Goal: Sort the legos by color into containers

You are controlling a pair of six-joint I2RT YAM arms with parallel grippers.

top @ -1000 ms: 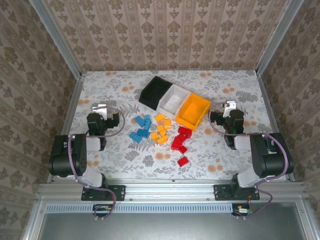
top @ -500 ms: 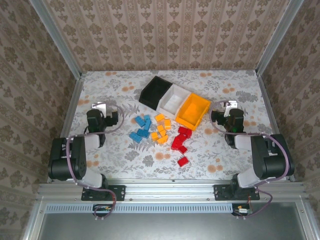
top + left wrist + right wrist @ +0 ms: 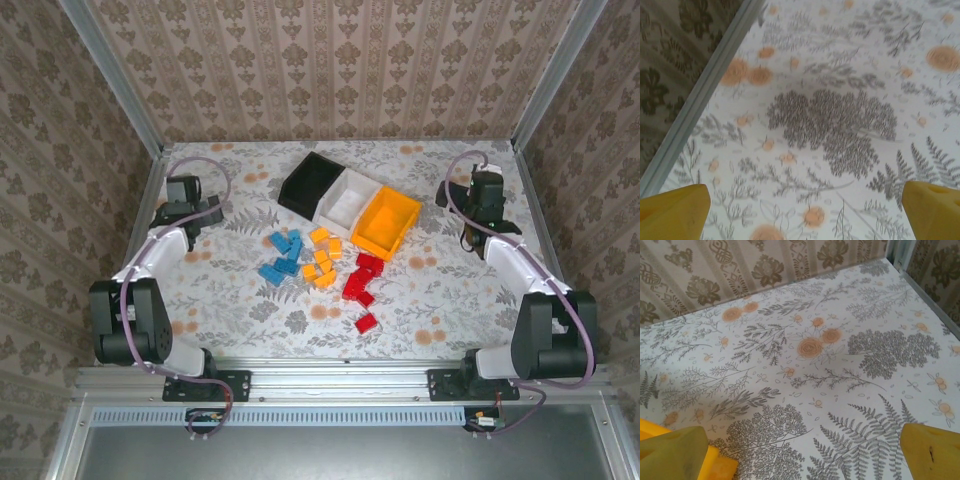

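left claw (image 3: 804,207) and right claw (image 3: 802,451) both wide open, empty, well away from the bricks (image 3: 322,258); take the lone red brick (image 3: 366,323) first, coming straight down on it.

Damask-patterned walls (image 3: 340,70), floral-print tabletop (image 3: 430,300), grey, seemingly metal, corner posts (image 3: 112,75), even light

smooth plastic legos (image 3: 322,257) and containers (image 3: 347,203) sit on a matt printed tabletop (image 3: 440,300).

Orange-yellow rectangular plastic bin (image 3: 722,467): cut off at the lower picture edge, partly hidden behind one yellow fingertip (image 3: 670,455).
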